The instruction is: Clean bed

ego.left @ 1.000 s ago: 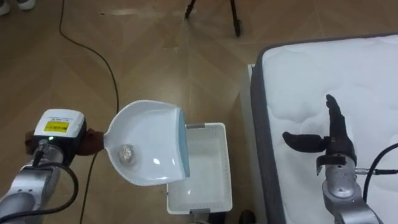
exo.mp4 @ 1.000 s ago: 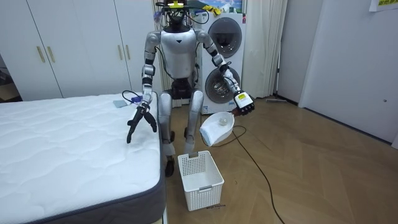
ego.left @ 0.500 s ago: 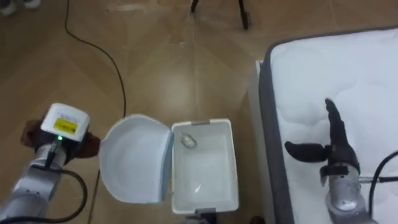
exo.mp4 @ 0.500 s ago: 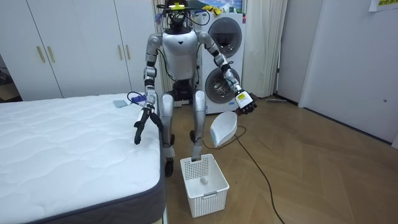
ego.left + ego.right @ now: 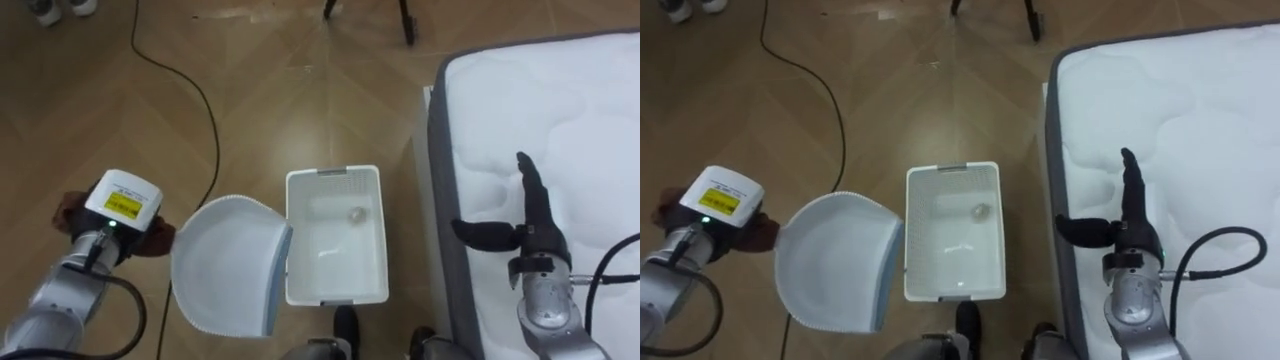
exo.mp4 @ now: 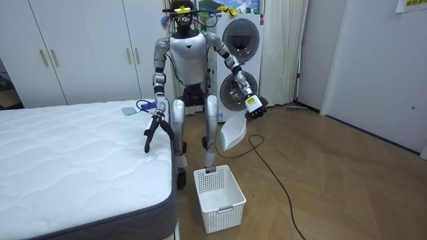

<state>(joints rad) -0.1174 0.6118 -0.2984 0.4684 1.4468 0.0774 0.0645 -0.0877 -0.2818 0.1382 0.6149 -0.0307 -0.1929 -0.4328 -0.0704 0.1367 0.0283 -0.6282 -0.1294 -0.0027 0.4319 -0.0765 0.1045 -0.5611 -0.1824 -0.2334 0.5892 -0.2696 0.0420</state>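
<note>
The fingers of the left hand (image 5: pixel 148 238) are wrapped round the handle of a white dustpan (image 5: pixel 225 265) and carry it in the air, with a white box with a yellow label sitting on the wrist above them. The pan is tipped on its side, its open lip just beside the left wall of the white basket (image 5: pixel 333 172) that stands on the wooden floor (image 5: pixel 280 90) at the foot of the robot. A small crumpled wad (image 5: pixel 354 213) lies on the basket's bottom, toward the far end, and the pan's inside looks bare.

So the dumping step seems nearly finished. To do it well, the grip on the handle should stay firm and the lip should stay over or against the rim until nothing more can slide out. Only then should the pan be levelled and taken away. A swing of the pan while it is this close could knock the light basket and shift it.

The right hand (image 5: pixel 535 240) is over the near edge of the bed (image 5: pixel 580 120). Its fingers (image 5: pixel 528 185) are straight and together and its thumb stands out to the side. It holds nothing. I cannot tell whether it rests on the mattress or hovers above it. A dark cable (image 5: pixel 190 80) runs across the floor beyond the basket.
</note>
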